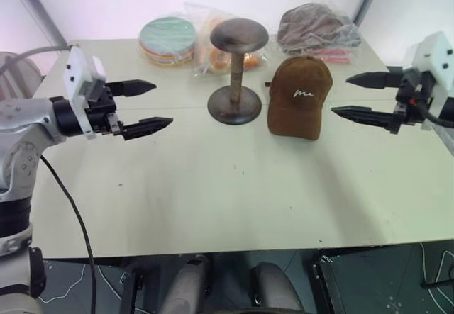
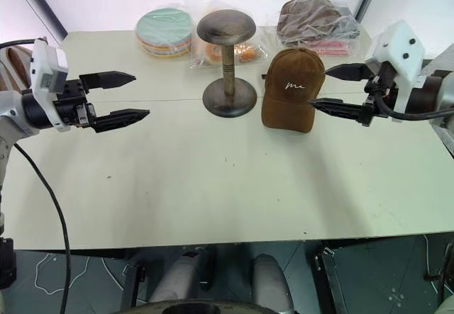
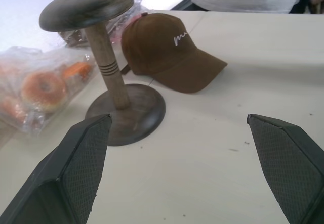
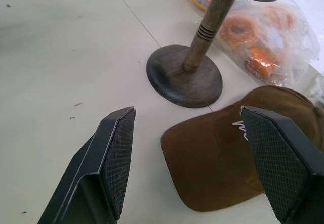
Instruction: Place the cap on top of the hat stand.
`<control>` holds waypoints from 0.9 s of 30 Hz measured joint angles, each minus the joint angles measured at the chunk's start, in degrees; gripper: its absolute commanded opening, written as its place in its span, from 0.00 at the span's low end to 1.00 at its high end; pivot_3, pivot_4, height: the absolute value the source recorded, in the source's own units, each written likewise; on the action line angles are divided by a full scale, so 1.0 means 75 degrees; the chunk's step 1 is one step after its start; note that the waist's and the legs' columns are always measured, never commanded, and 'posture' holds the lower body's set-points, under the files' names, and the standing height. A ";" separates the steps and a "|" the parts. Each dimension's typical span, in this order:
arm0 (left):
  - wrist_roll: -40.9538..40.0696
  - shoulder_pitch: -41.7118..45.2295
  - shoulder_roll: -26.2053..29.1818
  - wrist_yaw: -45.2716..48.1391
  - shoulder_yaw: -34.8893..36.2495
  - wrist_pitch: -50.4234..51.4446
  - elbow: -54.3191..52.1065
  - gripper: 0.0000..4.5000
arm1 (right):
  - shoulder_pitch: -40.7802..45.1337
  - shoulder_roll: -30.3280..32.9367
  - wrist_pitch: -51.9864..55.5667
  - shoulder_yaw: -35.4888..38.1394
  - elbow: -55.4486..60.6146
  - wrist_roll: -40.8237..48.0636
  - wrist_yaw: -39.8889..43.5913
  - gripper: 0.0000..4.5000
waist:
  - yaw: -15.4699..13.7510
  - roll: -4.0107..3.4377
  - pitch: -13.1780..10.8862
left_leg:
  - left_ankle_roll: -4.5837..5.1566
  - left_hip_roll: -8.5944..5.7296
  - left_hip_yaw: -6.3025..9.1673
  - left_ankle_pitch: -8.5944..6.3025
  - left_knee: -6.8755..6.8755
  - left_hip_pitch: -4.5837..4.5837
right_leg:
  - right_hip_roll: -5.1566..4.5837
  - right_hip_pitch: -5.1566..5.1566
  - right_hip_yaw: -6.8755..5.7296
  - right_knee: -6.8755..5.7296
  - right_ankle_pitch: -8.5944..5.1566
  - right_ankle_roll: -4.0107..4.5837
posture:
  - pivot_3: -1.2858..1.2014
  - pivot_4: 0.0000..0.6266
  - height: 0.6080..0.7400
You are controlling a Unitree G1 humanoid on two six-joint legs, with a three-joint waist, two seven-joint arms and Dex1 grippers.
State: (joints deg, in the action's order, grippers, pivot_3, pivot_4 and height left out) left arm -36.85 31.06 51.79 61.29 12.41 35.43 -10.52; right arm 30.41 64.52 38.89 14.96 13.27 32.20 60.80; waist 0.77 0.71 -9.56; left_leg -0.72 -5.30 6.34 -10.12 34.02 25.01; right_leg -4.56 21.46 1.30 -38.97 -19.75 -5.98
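The right tool [image 2: 335,86] hovers above the tabletop [image 2: 234,186] with its jaws wide and empty, its tips just beside the cap [image 2: 292,88] on the cap's right. The cap sits upright on the tabletop, brim toward the robot, untouched. Past the cap from this tool, just beside it, stands the stand [image 2: 227,62], bare-topped. The left tool [image 2: 124,98] hangs well off on the stand's far side, also wide and empty.

The step in hand looks to be the grasp. The right tool would do well to close on the crown or the brim's edge, firmly enough that the soft fabric does not slip, then lift clear above the dome before moving across, and lower the crown centred on it.

Behind the stand lie a stack of discs [image 2: 164,30], a bag of orange rings [image 1: 221,57], and a wrapped cap [image 2: 316,18]; none blocks the path. The stand's closeness is the main risk: a low sweep could knock it.
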 measured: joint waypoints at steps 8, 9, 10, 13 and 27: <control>-0.0036 0.0025 -0.0003 -0.0038 -0.0001 0.0069 -0.0054 1.00 | -0.0224 0.0000 0.0002 0.0178 0.0109 0.0012 -0.0049 0.75 | 0.0001 -0.0004 -0.0002 | 0.0000 0.0000 -0.0001 0.0000 0.0000 0.0000 | 0.0000 -0.0001 0.0000 0.0000 0.0000 0.0000 | 0.52 0.24 1.00; -0.0055 0.0026 -0.0003 -0.0039 0.0000 0.0079 -0.0054 1.00 | -0.0268 0.0000 0.0004 0.0187 0.0133 0.0013 -0.0056 0.75 | -0.0001 -0.0004 -0.0002 | 0.0000 0.0000 -0.0001 0.0000 0.0001 0.0000 | 0.0000 -0.0001 0.0000 0.0000 0.0000 0.0000 | 0.52 0.24 1.00; -0.0065 0.0026 -0.0003 -0.0040 0.0000 0.0084 -0.0054 1.00 | -0.0297 0.0000 0.0007 0.0187 0.0146 0.0016 -0.0061 0.75 | -0.0005 -0.0004 -0.0002 | 0.0000 0.0000 -0.0001 0.0000 0.0001 0.0000 | 0.0000 -0.0001 0.0000 0.0000 0.0000 0.0000 | 0.52 0.24 1.00; -0.0092 0.0026 -0.0002 -0.0040 0.0000 0.0087 -0.0054 1.00 | -0.0323 0.0000 0.0017 0.0193 0.0158 0.0020 -0.0102 0.75 | -0.0004 -0.0004 -0.0003 | 0.0000 0.0000 -0.0001 0.0000 0.0001 0.0000 | 0.0000 -0.0001 0.0000 0.0000 0.0000 0.0000 | 0.52 0.24 1.00; -0.0099 0.0036 -0.0002 -0.0040 -0.0009 0.0087 -0.0054 1.00 | -0.0362 -0.0001 0.0019 0.0202 0.0265 0.0077 -0.0186 0.75 | -0.0003 -0.0004 -0.0003 | 0.0000 0.0000 -0.0001 0.0000 0.0002 0.0001 | 0.0000 -0.0001 0.0000 0.0000 0.0000 0.0000 | 0.52 0.24 1.00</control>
State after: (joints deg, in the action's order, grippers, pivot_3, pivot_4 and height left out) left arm -37.58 31.33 51.77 60.99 12.34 36.08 -10.93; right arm 27.70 64.51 39.03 16.48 15.26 32.78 59.40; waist 0.75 0.68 -9.58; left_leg -0.72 -5.30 6.34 -10.12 34.03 25.02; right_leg -4.56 21.45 1.30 -38.97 -19.75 -5.98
